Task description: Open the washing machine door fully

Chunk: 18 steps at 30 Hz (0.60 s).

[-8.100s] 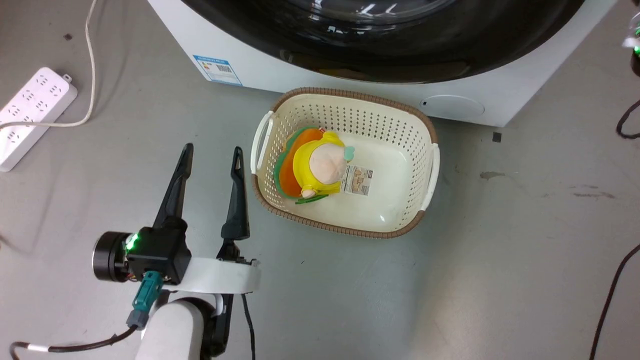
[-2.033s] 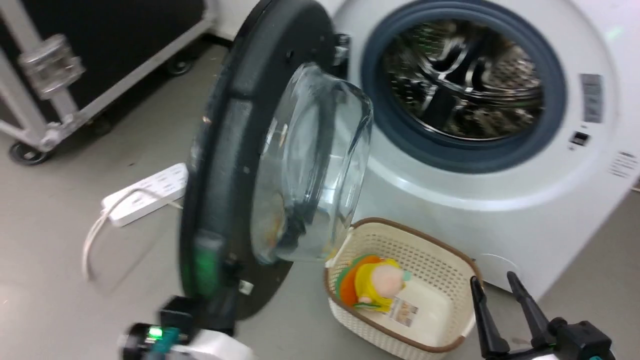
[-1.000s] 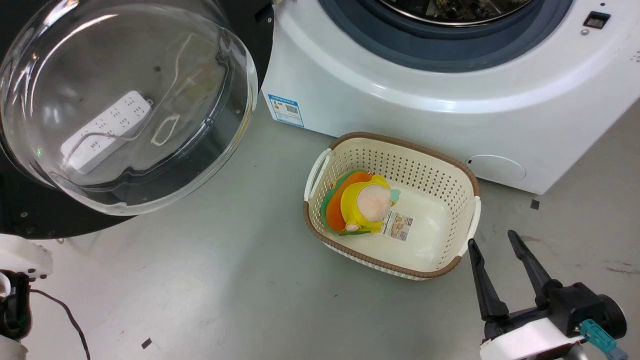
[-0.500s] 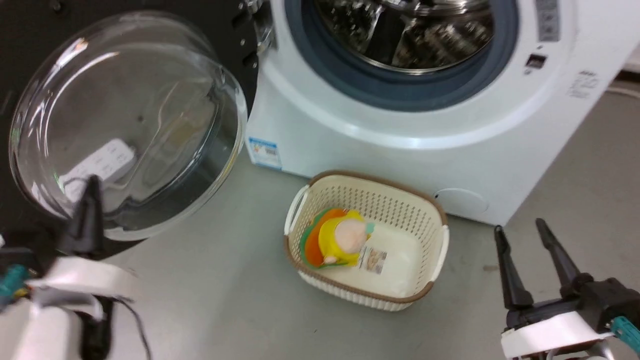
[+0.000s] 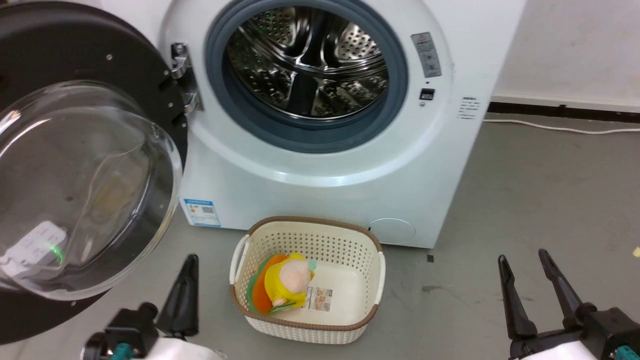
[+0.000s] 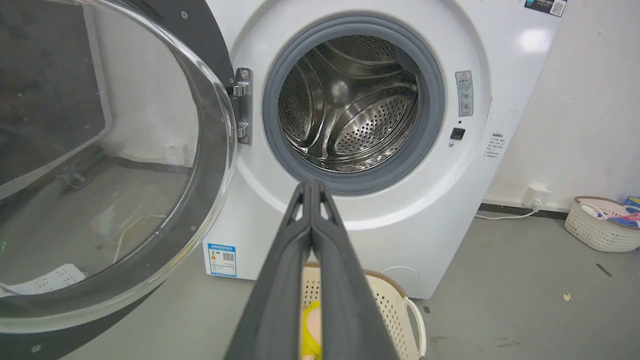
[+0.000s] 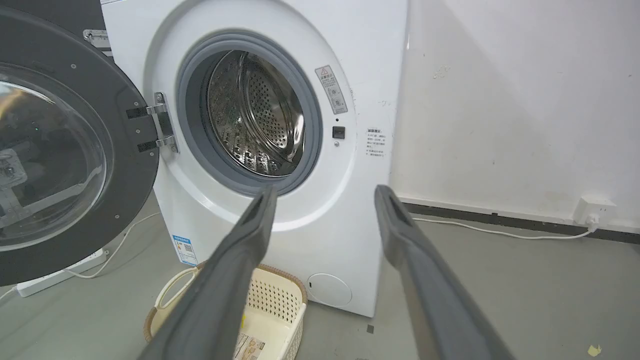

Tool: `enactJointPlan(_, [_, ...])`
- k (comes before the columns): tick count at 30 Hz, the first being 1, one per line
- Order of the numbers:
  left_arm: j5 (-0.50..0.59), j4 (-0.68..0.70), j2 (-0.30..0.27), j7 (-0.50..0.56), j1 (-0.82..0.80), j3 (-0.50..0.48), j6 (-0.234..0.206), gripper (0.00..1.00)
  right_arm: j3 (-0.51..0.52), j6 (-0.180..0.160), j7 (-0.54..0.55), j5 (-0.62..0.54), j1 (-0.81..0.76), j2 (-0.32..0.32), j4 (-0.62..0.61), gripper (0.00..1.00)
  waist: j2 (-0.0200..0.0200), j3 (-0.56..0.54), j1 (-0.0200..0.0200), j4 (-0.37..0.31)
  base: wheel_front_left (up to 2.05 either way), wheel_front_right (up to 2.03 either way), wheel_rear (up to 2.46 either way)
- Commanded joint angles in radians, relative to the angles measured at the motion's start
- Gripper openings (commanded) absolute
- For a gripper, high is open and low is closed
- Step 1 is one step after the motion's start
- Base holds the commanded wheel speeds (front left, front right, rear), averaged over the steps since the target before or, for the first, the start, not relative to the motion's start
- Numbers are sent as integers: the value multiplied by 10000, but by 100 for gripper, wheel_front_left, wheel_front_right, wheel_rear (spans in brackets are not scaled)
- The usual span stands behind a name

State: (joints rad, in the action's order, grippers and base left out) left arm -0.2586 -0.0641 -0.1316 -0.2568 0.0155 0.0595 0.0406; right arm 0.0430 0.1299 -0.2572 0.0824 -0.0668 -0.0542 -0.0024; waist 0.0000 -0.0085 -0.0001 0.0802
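The white washing machine [image 5: 310,165] stands with its steel drum [image 5: 307,60] and grey gasket [image 5: 395,100] exposed. The washing machine door [image 5: 75,55], a black disc with a bulging glass bowl [image 5: 85,190], hangs swung wide to the left on its hinge [image 5: 182,75]; it also appears in the wrist views [image 6: 100,150] [image 7: 65,155]. My left gripper [image 5: 191,262] sits low beside the door's lower edge, apart from it, and is shut on nothing [image 6: 311,185]. At the lower right, my right gripper [image 5: 524,260] is open and empty [image 7: 325,192].
A cream perforated basket [image 5: 310,222] holding a yellow and orange plush toy [image 5: 285,280] sits on the grey floor just before the machine. A white power strip [image 5: 30,245] shows through the glass. A white cable [image 5: 550,127] runs along the wall; another basket [image 6: 600,225] stands far right.
The camera has tilted up, bringing the whole drum into view. The door went from shut to swung wide left. My left gripper has drawn away from the door toward the basket.
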Motion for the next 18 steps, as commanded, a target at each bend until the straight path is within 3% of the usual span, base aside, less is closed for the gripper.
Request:
enactJointPlan(1, [258, -136, 79, -48, 239, 186, 54, 78, 6, 8, -44, 58, -196, 38, 41, 100, 0, -95, 1, -221, 0, 0, 0])
enactJointPlan(2, [336, -240, 110, -48, 295, 275, 54, 100, 17, 8, -44, 62, -223, 38, 72, 100, 0, -104, 1, -263, 0, 0, 0])
enactJointPlan(13, [574, -515, 401, -49, 285, 444, 116, 100, 65, 8, -45, 157, -175, 39, 292, 100, 0, -109, 1, -476, 0, 0, 0])
enactJointPlan(18, [900, -630, 395, -49, 228, 392, -136, 100, 61, 8, -45, 168, -154, 39, 329, 100, 0, -101, 1, -511, 0, 0, 0])
